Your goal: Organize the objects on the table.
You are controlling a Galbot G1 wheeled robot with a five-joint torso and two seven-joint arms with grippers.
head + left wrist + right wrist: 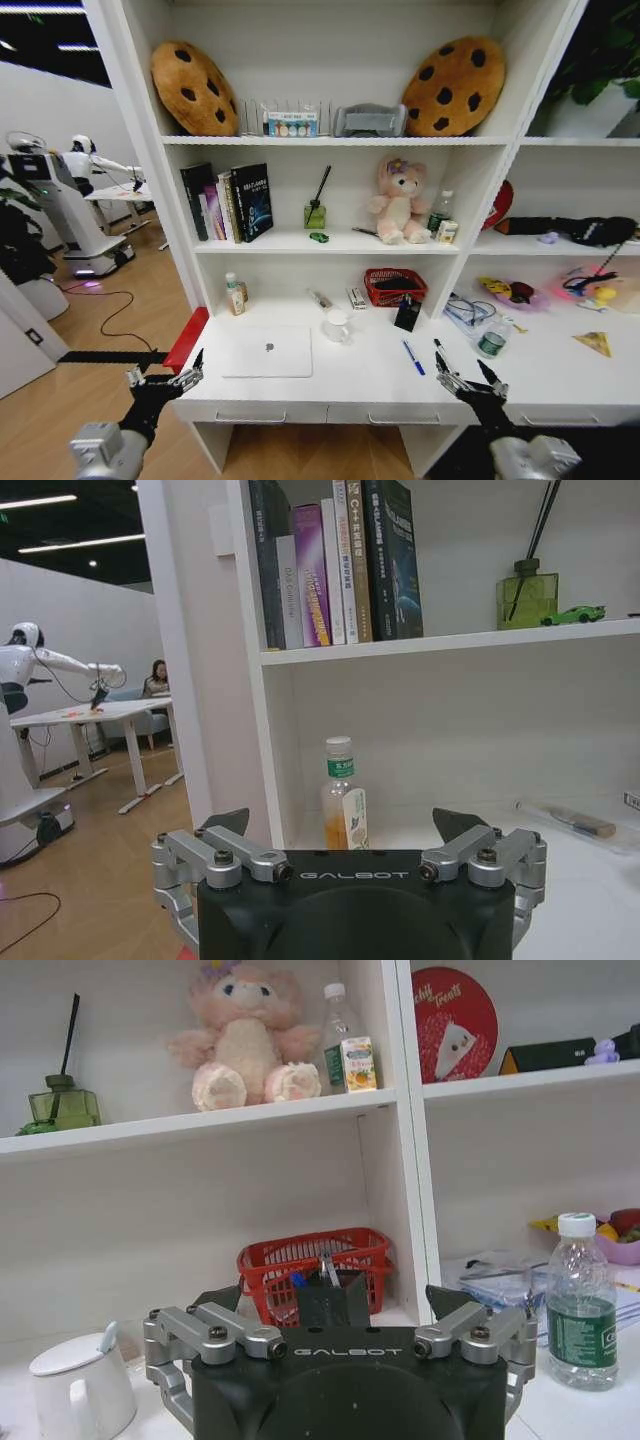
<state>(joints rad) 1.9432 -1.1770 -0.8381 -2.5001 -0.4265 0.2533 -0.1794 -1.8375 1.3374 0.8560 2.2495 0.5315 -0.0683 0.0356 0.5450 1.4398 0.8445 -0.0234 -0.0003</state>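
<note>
Pincers come first, nearest the camera: the left pincer [165, 378] hangs off the front left corner of the bench [370, 385], its fingers spread wide with nothing between them, and the right pincer [470, 380] hovers over the front edge toward the right, likewise wide and empty. Just beyond the left pincer a silver laptop [267, 352] lies closed and flat on the bench top. Near the right pincer a blue pen [413, 357] lies on the white surface, with a black pen [440, 349] just beside it to the right. Farther in, a white mug [336, 326] stands right of the laptop, and a small black pen holder [407, 313] stands upright in front of a red basket [394, 287]; in the right wrist view the pen holder [333, 1305] has pens sticking out of its top. A small bottle [343, 800] stands at the back left of the bench. On the shelf above, a tiny green toy car [319, 237] sits beside a green scent bottle [315, 214], right of a row of books [226, 200].
</note>
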